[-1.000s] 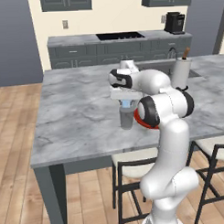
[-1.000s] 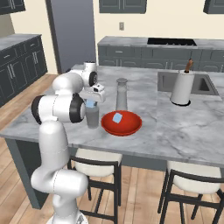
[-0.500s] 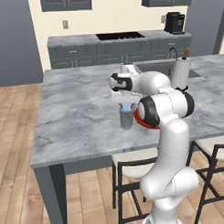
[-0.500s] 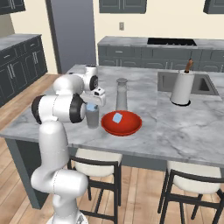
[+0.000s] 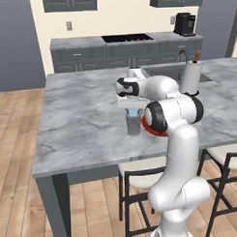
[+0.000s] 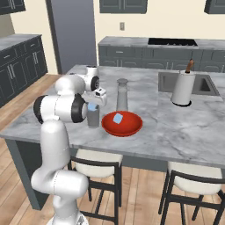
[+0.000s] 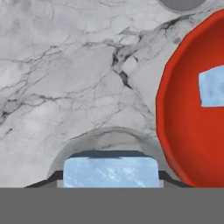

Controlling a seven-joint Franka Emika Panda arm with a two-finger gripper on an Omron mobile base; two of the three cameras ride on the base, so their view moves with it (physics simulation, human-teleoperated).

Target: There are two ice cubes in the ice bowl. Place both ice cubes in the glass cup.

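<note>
One pale-blue translucent ice cube (image 7: 110,172) sits clamped in my claw (image 6: 92,107), directly above the small grey translucent glass cup (image 6: 92,117). Next I should release it, then fetch the second cube (image 6: 117,118) from the wide red bowl (image 6: 132,128) beside me.

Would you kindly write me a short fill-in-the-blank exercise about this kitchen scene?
1. The claw holds one ice cube directly above the glass ____.
2. The other ice cube lies in the ____ bowl.
3. Bowl and cup stand on a grey ____ counter.

Missing words: cup; red; marble
</note>
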